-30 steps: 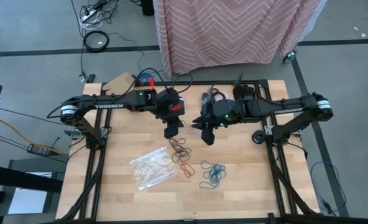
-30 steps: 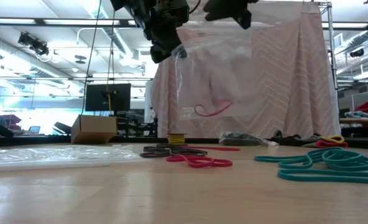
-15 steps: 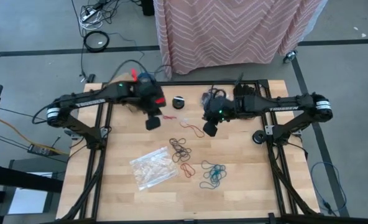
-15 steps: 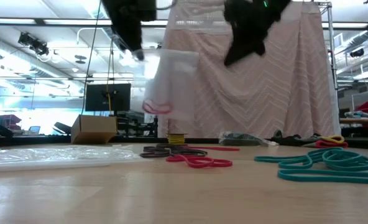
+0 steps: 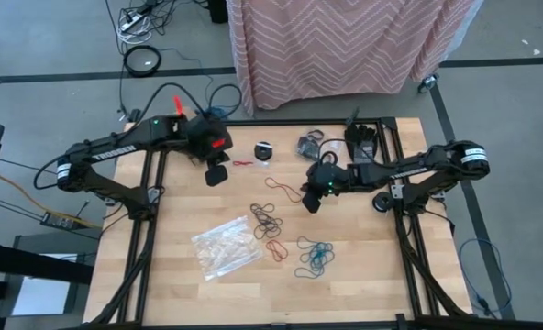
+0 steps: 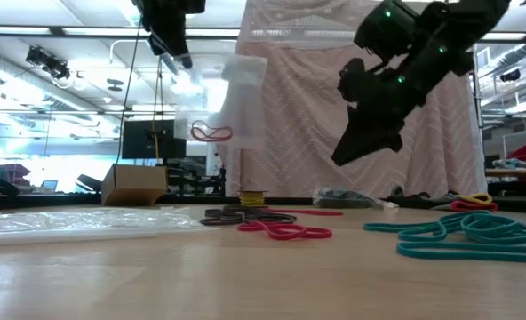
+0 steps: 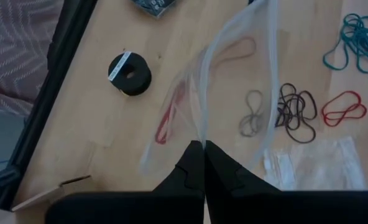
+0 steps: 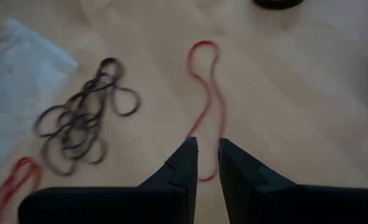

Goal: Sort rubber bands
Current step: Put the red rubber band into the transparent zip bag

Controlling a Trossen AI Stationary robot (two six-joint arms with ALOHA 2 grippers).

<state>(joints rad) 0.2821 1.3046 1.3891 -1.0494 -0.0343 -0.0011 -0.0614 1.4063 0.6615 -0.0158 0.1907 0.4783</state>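
My left gripper is over the table's far left, shut on a clear plastic bag with one red rubber band inside. My right gripper hovers, tilted down, over a long red rubber band that lies flat on the wood. A narrow gap shows between its fingers, with nothing in it. Piles of rubber bands lie at mid-table: dark brown, red and teal. My left gripper pinches an edge of the clear bag between its two shut fingers, coming slanting down from above. The bag hangs beside and below the fingers, clear of the table, with the red band resting low inside it.
A second clear bag lies flat near the left of the piles. A small black disc sits at the far middle, and dark clutter lies by the far edge. A cardboard piece is at the far left corner.
My left gripper has carried the bag up and toward the table's far left, and the bag with its red band has swung along under it. My right gripper has drawn away from the bag and dropped toward the long red band on the table.
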